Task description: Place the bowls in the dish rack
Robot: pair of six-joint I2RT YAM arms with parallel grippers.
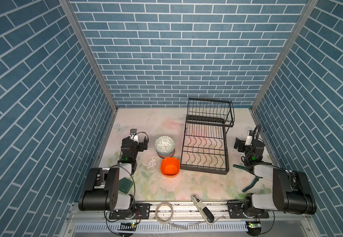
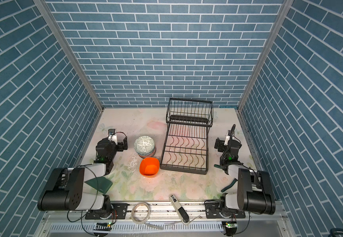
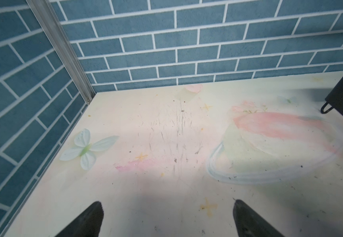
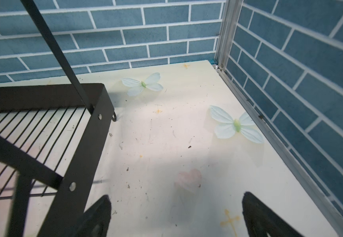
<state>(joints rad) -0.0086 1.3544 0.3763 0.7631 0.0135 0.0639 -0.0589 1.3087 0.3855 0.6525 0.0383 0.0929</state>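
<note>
Bowls [image 1: 164, 146]: stacked on tabletop [image 1: 197, 184], just left of rack [image 1: 207, 120]; orange bowl [image 1: 170, 169] just before the stack. Left jaws, right jaws: spread wide, holding nothing, flanking bowls and rack.

Tape ring [image 1: 156, 212] lies left of pliers [image 1: 251, 184] (green-handled).

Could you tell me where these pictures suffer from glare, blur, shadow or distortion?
In both top views the orange bowl glares brightly inside and the brick walls splay with wide-angle distortion; in the left wrist view the left gripper is out of focus and a shadow darkens the near table; in the right wrist view the nearest bars of the dish rack are blurred.
</note>
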